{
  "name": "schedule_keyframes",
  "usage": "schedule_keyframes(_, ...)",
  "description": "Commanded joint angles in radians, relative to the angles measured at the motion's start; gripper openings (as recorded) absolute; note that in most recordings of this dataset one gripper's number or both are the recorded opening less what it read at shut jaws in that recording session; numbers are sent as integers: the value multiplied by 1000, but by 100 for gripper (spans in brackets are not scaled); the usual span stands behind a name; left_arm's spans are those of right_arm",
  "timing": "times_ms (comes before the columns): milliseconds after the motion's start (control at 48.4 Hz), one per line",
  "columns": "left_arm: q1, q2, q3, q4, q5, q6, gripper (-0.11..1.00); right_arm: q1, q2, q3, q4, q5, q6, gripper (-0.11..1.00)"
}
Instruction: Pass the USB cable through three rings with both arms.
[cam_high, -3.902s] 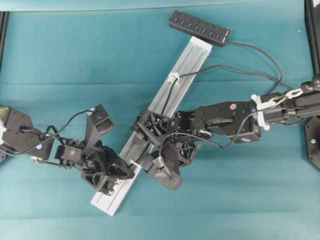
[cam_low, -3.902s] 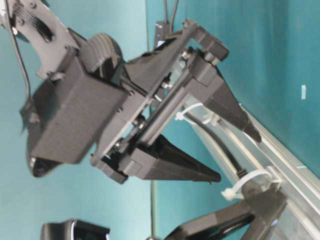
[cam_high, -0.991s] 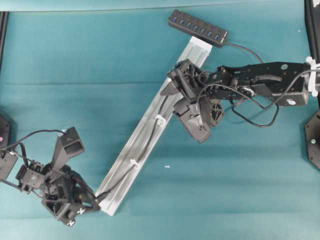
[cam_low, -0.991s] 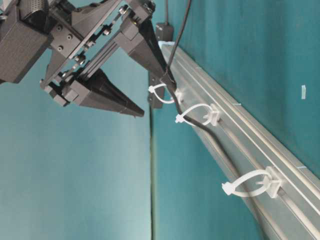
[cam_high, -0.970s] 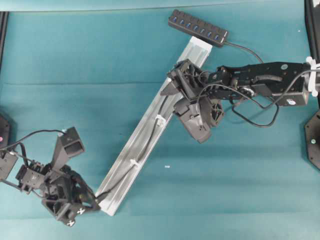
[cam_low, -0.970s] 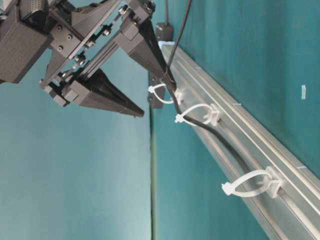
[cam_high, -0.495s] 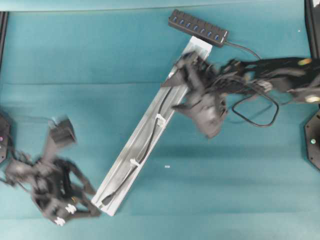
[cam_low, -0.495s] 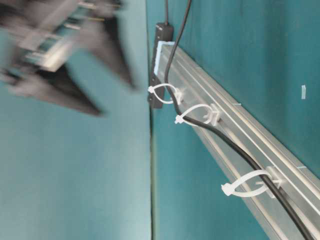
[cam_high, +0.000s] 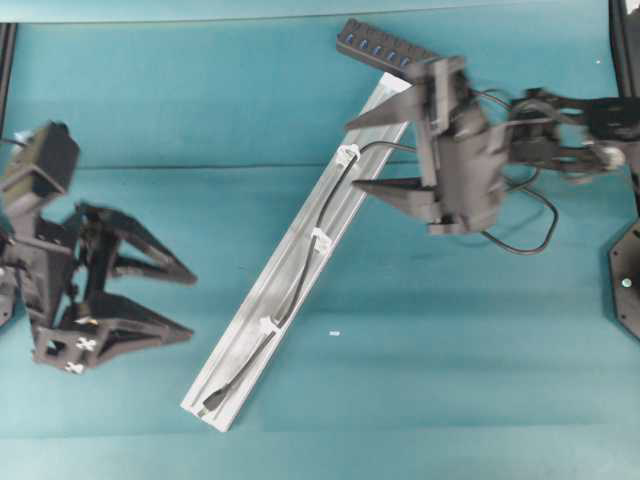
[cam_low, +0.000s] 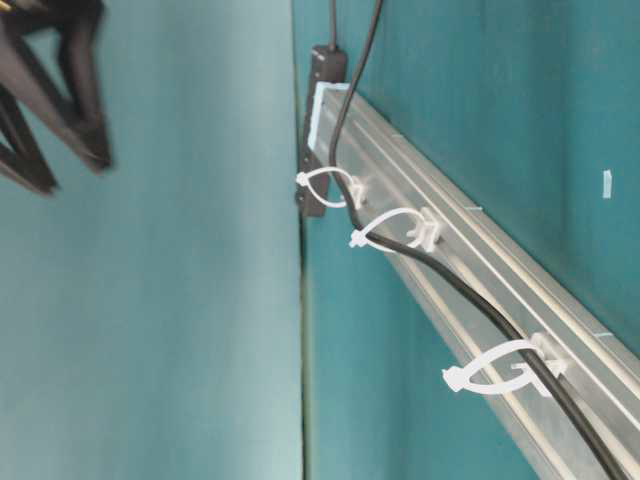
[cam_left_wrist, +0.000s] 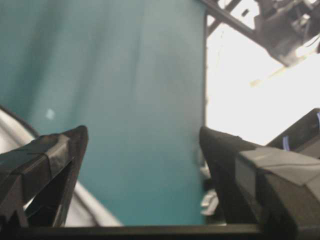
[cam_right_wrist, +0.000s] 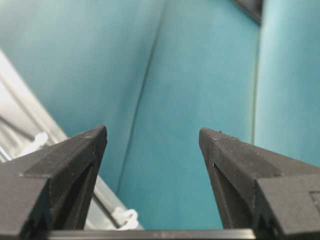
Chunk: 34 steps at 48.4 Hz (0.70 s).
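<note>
A long silver aluminium rail (cam_high: 300, 262) lies diagonally across a teal cloth-covered table (cam_high: 200, 100), running from the lower left up to the upper right in the overhead view. Three small translucent-white plastic loop clips (cam_high: 320, 240) sit spaced along it. A thin black USB cable (cam_high: 300, 280) runs through all three loops, and its small plug (cam_high: 210, 402) rests on the rail near the lower end. At the rail's upper end the cable leads toward a black multi-port USB hub (cam_high: 385, 48), partly covered by the right arm.

The left gripper (cam_high: 190, 303), black with white cross marks on one finger, hovers well to the left of the rail. Its two pointed fingers are spread wide and hold nothing.

The right gripper (cam_high: 352, 155) hangs over the rail's upper end, its tips just beside the topmost loop. Its fingers are also spread wide and empty. Loose black USB cable (cam_high: 530, 230) curls beneath the right arm.

In the table-level view nothing blocks the rail, and the cable shows plainly inside each loop.
</note>
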Motion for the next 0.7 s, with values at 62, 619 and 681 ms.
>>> schedule_keyframes(62, 52, -60, -5, 3, 0, 130, 96, -2, -78, 20, 8, -17, 155, 86)
schedule_keyframes(619, 276, -356, 28, 3, 71, 387, 92, -17, -394, 150, 3, -83, 569, 86)
schedule_keyframes(681, 276, -388, 26, 3, 83, 387, 92, -18, -439, 156, 5, -77, 586, 86)
